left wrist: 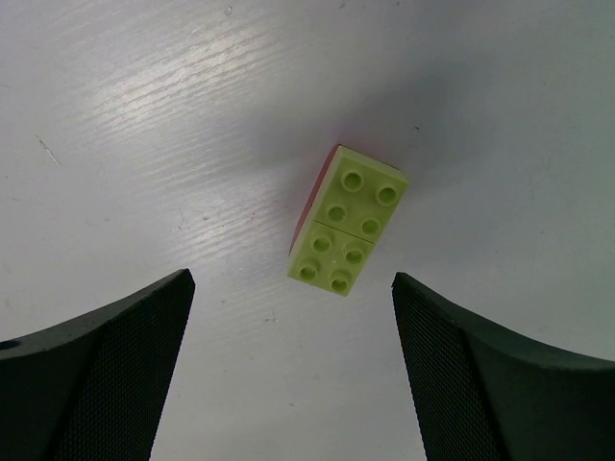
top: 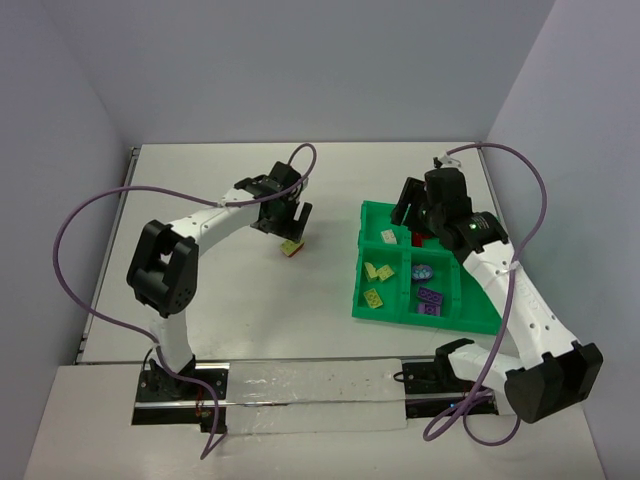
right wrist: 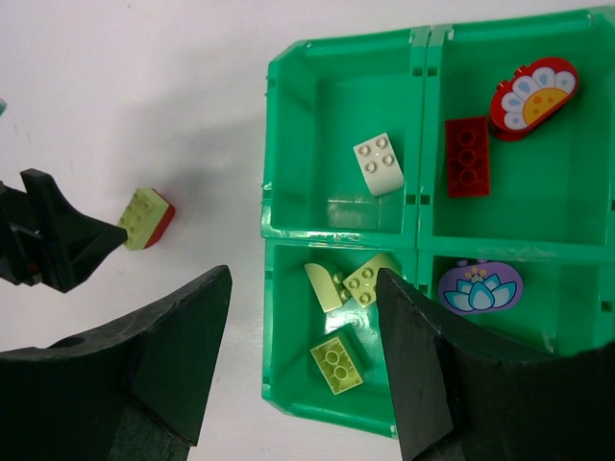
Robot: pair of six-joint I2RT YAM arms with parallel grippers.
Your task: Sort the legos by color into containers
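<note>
The bench (left wrist: 144,115) is white, faintly grained like painted wood, with a soft sheen. The yellow-green bricks are smooth, slightly glossy plastic. The green tray (right wrist: 272,144) is shiny plastic. The fingers (left wrist: 96,375) of the left hand (left wrist: 291,279) are matt black and finely textured.

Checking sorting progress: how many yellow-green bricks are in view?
5 yellow-green bricks. Three in the tray's near-left compartment; two atop a red brick on the table, under the left claw. Excludes the whitish brick; more may be hidden.

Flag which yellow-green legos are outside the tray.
The two yellow-green bricks sitting on a red one, on the table left of the green tray, under the left gripper's open jaws. The others lie inside tray compartments.
</note>
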